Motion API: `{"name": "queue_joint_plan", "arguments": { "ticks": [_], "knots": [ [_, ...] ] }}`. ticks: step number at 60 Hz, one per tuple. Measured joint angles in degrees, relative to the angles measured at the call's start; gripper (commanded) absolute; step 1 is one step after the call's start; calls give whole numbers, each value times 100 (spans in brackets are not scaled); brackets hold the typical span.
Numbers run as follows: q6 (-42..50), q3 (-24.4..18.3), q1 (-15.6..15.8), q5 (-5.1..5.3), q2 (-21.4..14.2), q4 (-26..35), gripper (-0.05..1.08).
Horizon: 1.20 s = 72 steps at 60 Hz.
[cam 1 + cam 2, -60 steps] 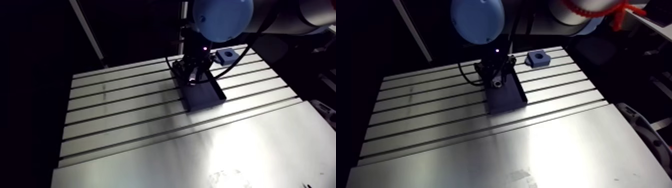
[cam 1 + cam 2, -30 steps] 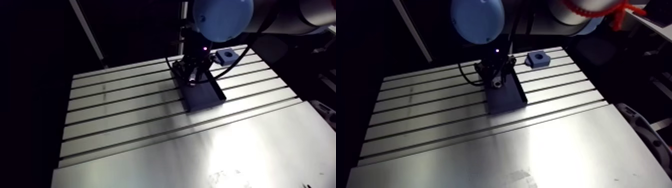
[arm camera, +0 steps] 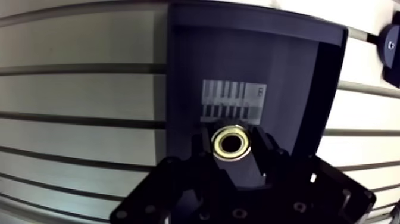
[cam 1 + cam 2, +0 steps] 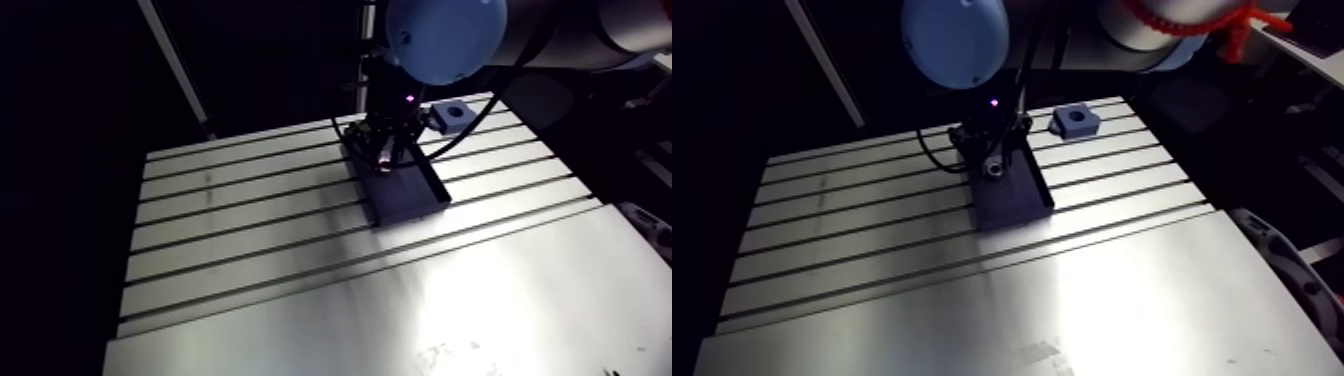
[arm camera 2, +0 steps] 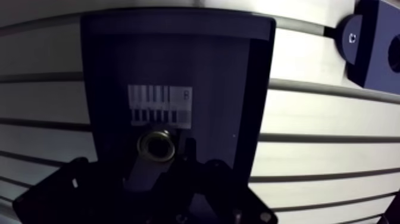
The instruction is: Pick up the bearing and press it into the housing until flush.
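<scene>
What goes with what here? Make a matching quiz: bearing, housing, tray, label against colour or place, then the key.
1 bearing
2 housing
3 tray
4 label

A blue block with a hole, on the table beyond the tray's corner
B dark, lying across the table's slots
C brass-coloured ring over the tray
D white, striped, on the tray's floor

Pairs: 1-C, 2-A, 3-B, 4-D

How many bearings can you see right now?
1. The bearing is clamped in the gripper, over the dark tray. More could be hidden beneath the gripper's body.
</scene>
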Motion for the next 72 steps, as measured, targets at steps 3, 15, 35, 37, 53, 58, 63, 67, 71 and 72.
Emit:
{"name": "queue_joint_plan", "arguments": {
  "ticks": [3, 15, 35, 37, 53, 58, 63, 67, 71, 72],
  "knots": [
    [-2, -5, -2, 1, -17, 11, 54],
    [-13, -48, -22, 0, -93, 133, 54],
    [-34, -250, -75, -24, -283, 630, 54],
    [-44, -276, -86, -27, -293, 673, 54],
    [-233, -605, -297, -40, -332, 983, 55],
    [-300, -753, -395, -41, -311, 1058, 55],
    [-355, -928, -490, -44, -255, 1138, 55],
    [-386, -1074, -561, -47, -186, 1199, 55],
    [-405, -1202, -619, -51, -120, 1245, 55],
    [-409, -1229, -632, -52, -106, 1254, 55]
  ]
}}
